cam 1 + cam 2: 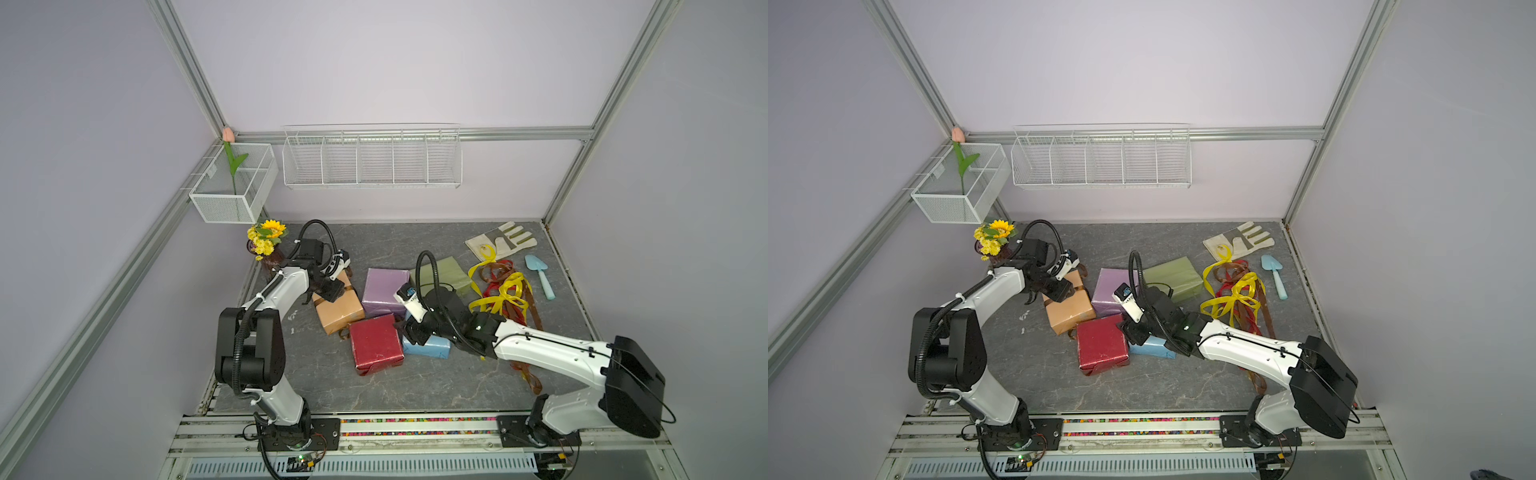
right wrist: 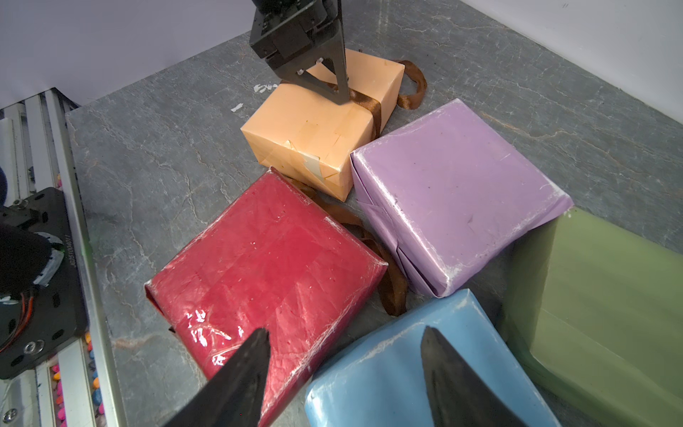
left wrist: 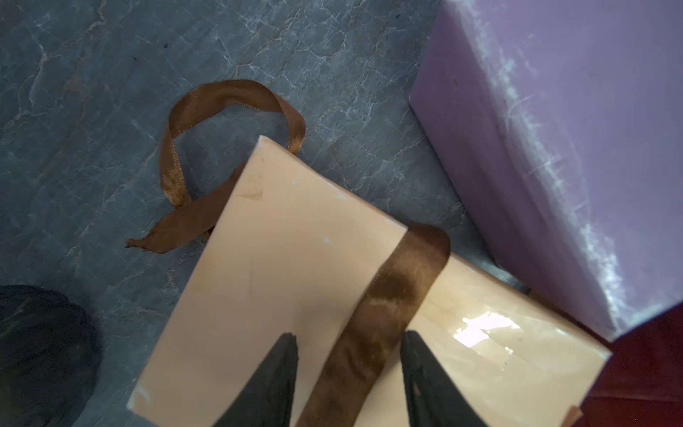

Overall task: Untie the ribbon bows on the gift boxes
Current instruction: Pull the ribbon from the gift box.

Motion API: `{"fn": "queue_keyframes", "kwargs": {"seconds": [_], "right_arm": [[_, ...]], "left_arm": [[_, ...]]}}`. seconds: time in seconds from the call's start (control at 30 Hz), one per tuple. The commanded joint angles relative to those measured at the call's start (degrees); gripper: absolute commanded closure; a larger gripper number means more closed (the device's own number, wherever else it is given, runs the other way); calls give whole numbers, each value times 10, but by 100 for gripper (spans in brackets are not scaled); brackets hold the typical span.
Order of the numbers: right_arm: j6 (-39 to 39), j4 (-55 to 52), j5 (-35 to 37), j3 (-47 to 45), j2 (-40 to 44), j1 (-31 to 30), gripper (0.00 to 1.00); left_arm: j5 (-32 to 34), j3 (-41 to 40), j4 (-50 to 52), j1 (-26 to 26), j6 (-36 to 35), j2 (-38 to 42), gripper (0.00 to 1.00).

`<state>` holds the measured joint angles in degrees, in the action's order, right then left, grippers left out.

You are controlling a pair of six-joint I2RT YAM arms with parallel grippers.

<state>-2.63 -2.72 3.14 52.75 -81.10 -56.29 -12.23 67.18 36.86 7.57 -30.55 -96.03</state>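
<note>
**Ribbon work nearly done: one brown band left**

Fingertips of the left gripper stand apart on either side of a brown satin ribbon band. They straddle it without clamping it, and nothing is held. That band crosses the top of the tan-orange paper-wrapped box. A loop and a loose tail of it lie on the grey marbled tabletop beside the box's corner.

The right gripper hangs wide and empty over the red foil-wrapped box and the light blue box. The lilac box and the olive green box sit just beyond.

Those four boxes show no ribbon across them. A loose heap of yellow, red and brown ribbons lies on the table near the olive one. So four look finished and only the tan-orange box seems left, its bow apparently slack but the band still round it. Whether a knot remains I cannot tell.
</note>
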Motion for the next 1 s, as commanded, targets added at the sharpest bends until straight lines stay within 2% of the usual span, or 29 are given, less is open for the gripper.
{"fn": "queue_keyframes", "kwargs": {"seconds": [0.0,0.2,0.43,0.77,0.9,0.97], "right_arm": [[-3,9,-4,-11,17,2,32],[-3,11,-5,-11,14,2,32],[-3,10,-1,-16,22,2,32],[-3,10,0,-20,24,2,32],[-3,12,-1,-20,20,2,32],[-2,14,-1,-17,15,2,32]], "left_arm": [[-4,-2,18,1,-22,-10,54],[-21,0,36,1,-24,-8,55],[-33,10,52,1,-23,-18,64],[-24,17,49,1,-16,-23,85],[-28,21,34,1,0,-14,99],[-38,24,25,1,13,-7,100]]}}
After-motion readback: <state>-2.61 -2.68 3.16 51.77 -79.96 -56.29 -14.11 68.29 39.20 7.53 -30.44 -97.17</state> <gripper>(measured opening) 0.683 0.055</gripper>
